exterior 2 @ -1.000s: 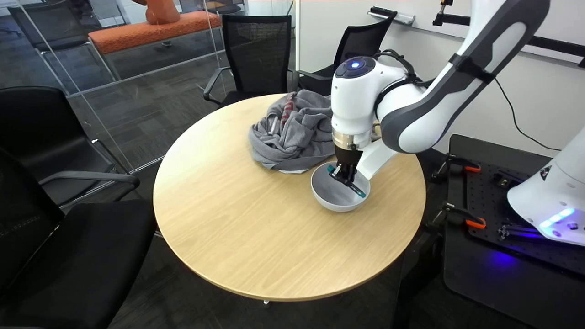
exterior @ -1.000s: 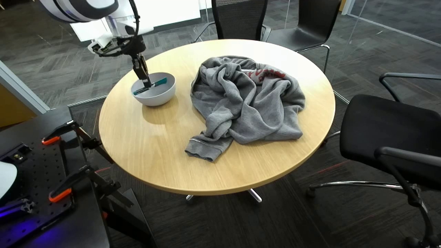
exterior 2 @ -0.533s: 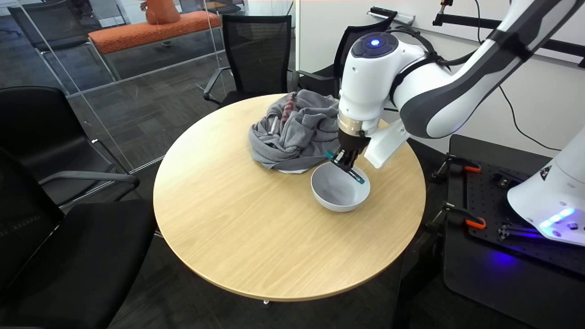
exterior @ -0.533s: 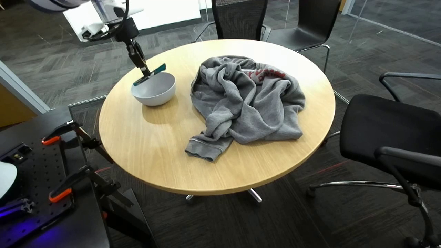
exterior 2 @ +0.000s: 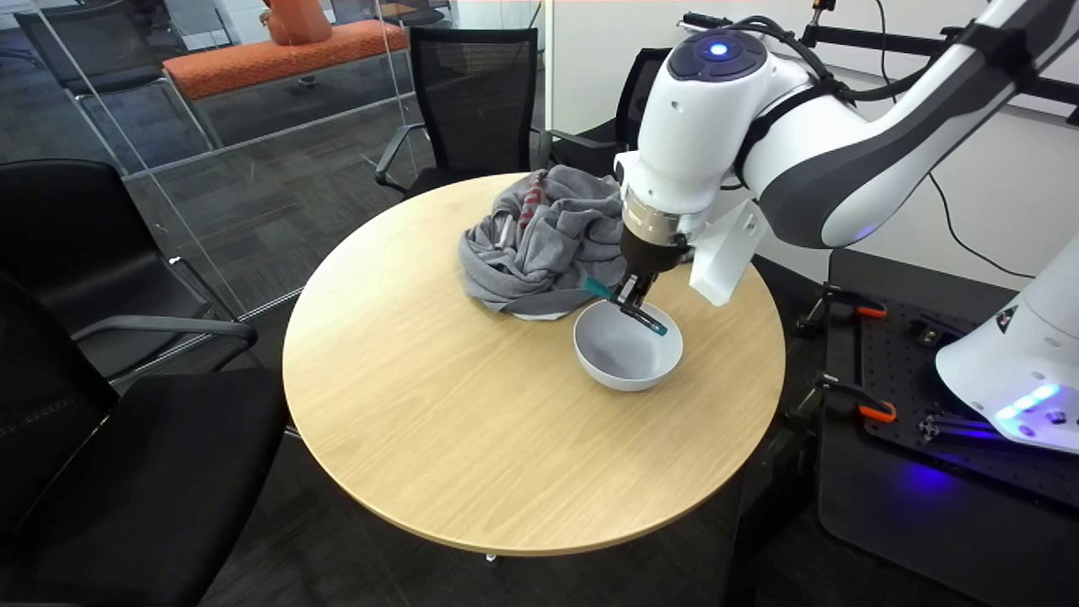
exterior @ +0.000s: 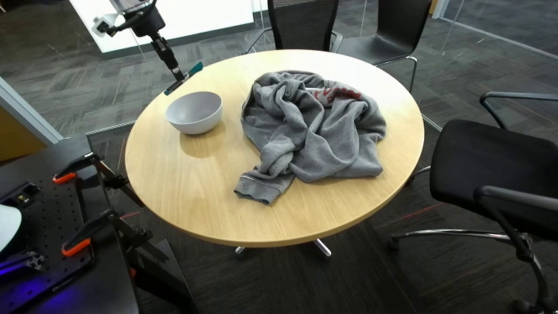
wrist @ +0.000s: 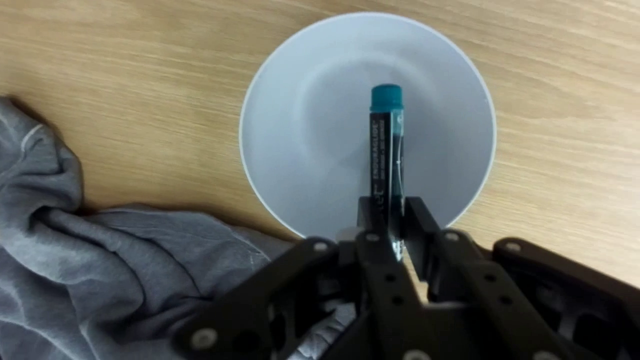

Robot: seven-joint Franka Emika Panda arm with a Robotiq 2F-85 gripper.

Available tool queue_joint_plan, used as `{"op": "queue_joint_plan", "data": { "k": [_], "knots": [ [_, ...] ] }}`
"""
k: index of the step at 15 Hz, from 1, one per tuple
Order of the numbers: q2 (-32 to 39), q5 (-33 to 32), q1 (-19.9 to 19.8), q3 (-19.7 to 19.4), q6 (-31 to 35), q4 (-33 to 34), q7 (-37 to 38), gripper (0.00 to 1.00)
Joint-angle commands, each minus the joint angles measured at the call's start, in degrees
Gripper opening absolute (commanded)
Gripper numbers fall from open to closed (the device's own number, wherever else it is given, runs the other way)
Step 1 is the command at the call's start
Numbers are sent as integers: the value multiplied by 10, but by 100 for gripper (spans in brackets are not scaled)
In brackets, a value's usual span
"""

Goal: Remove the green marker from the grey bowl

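Note:
The green marker shows in both exterior views [exterior: 195, 69] [exterior 2: 600, 288] and in the wrist view [wrist: 387, 145], with a teal cap and a dark body. My gripper [exterior: 180, 77] is shut on the marker's middle; it also shows in an exterior view [exterior 2: 630, 297] and in the wrist view [wrist: 389, 212]. The marker is held aloft, apart from the bowl and slightly tilted. The grey bowl [exterior: 194, 120] stands upright on the table below; it also shows in an exterior view [exterior 2: 628, 367] and the wrist view [wrist: 310, 150]. Its inside holds nothing visible. The fingers hide the marker's middle.
A crumpled grey sweatshirt [exterior: 314, 131] lies on the round wooden table [exterior: 196, 192], beside the bowl; it also shows in the wrist view [wrist: 100, 270]. Black chairs [exterior: 492, 174] stand around the table. A dark stand with orange-tipped clamps [exterior 2: 877, 411] is near the table's edge.
My gripper has risen with the marker in it, from inside the bowl to above it, drawing back toward the arm's side. The bowl and the sweatshirt have not moved.

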Motion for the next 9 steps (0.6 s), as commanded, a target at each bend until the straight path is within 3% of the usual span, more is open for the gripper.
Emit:
{"op": "queue_joint_plan", "data": {
  "k": [1, 9],
  "knots": [
    [-27, 2, -14, 34, -7, -17, -71, 4],
    [-24, 32, -15, 82, -5, -22, -242, 4]
  ]
}}
